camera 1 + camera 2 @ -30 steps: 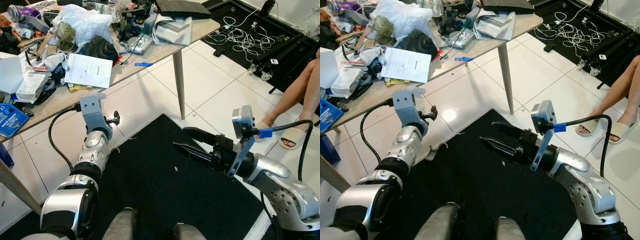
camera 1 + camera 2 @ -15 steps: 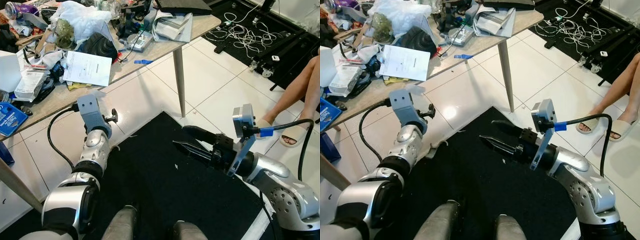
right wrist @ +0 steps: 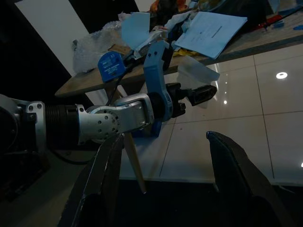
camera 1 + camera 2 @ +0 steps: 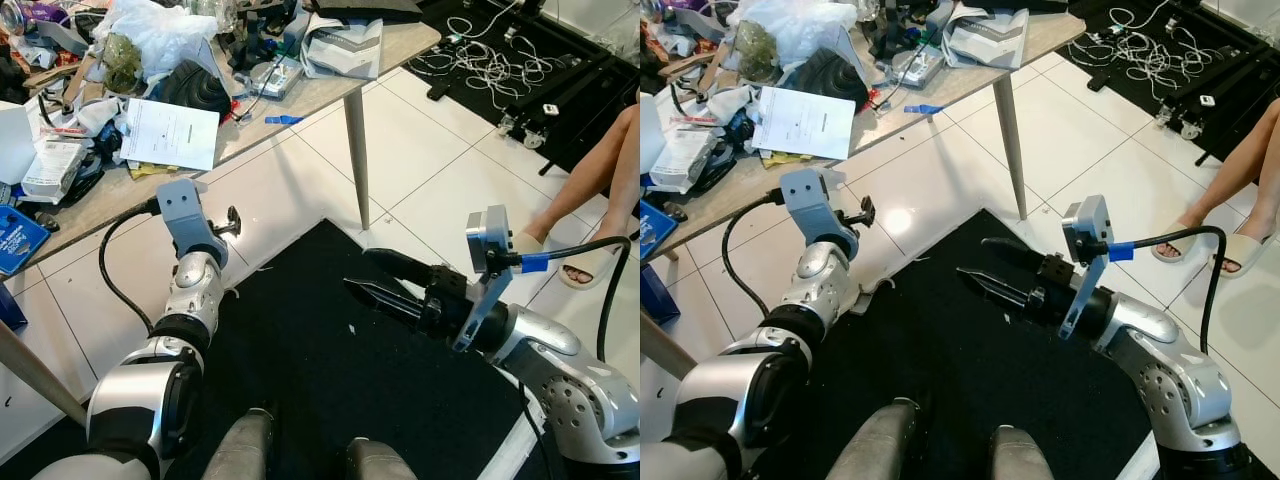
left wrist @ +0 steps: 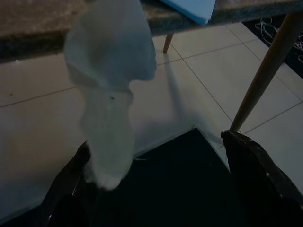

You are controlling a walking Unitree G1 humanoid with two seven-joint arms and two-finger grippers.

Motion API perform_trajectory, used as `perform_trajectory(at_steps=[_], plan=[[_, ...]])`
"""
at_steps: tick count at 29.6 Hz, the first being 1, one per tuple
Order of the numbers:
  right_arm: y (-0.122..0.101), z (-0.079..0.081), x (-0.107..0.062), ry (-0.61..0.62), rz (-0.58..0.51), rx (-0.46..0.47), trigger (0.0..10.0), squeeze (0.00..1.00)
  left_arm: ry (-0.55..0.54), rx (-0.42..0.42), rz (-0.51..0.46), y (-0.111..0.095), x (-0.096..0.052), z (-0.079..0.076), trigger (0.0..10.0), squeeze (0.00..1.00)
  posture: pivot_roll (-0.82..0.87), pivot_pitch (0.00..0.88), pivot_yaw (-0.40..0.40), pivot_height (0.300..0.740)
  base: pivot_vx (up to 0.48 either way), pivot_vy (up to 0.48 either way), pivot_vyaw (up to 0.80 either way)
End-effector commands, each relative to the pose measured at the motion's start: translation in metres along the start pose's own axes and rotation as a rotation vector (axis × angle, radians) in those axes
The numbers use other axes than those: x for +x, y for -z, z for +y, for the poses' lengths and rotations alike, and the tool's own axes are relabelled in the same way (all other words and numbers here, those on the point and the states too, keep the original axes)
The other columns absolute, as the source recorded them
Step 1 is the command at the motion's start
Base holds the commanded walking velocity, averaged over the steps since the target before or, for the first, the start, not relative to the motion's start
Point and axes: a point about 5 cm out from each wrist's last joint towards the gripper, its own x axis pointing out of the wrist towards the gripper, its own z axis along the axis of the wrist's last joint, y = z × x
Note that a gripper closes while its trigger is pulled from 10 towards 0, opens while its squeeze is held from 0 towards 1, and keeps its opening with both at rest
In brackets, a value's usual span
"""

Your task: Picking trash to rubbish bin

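Left gripper (image 3: 201,94) open with a pale plastic scrap (image 5: 111,85) clinging to one finger at 10 o'clock below the cluttered table (image 4: 330,85); right gripper (image 4: 365,275) released, empty.

- You are viewing a lived-in home workroom: a cluttered table (image 4: 300,105) is carrying papers (image 4: 172,135).
- Loose cables (image 4: 480,55) are lying on a black surface.

Left arm is extended forward at centre left, left gripper (image 3: 196,94) open with a pale scrap at one finger. Right gripper (image 4: 375,278) is held at centre right, fingers apart.
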Motion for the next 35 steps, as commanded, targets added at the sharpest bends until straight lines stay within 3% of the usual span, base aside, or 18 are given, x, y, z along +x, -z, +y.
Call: perform_trajectory(at_steps=[1,2,27,30,34,35], plan=[[-0.002,0.005,0.0,-0.015,-0.003,0.002,10.0,0.0,-0.01,-0.003,0.021,0.007,-0.002,-0.001,5.6,0.0,-0.14,0.24,0.033,0.74,0.0,0.0,0.0],[-0.002,0.005,0.0,-0.014,-0.004,0.002,10.0,0.0,-0.016,-0.002,0.02,0.007,-0.002,0.0,0.0,0.0,-0.14,0.242,0.035,0.74,0.0,0.0,0.0],[-0.004,0.007,0.002,-0.018,-0.015,0.001,10.0,0.0,-0.044,-0.033,-0.02,0.0,0.0,0.005,0.0,0.0,-0.15,0.239,0.034,0.74,0.0,0.0,0.0],[-0.004,0.008,0.002,-0.019,-0.015,0.002,10.0,0.0,0.065,-0.132,-0.092,-0.014,0.002,0.001,0.0,0.0,-0.14,0.231,0.033,0.74,0.0,0.0,0.0],[-0.003,0.008,0.003,-0.018,-0.016,0.003,10.0,0.0,0.15,-0.159,-0.13,-0.021,0.003,0.001,0.0,0.0,-0.14,0.23,0.034,0.74,0.0,0.0,0.0],[-0.003,0.008,0.003,-0.018,-0.018,0.003,10.0,0.0,0.216,-0.169,-0.152,-0.026,0.002,0.002,0.0,0.0,-0.14,0.227,0.034,0.74,0.0,0.0,0.0]])
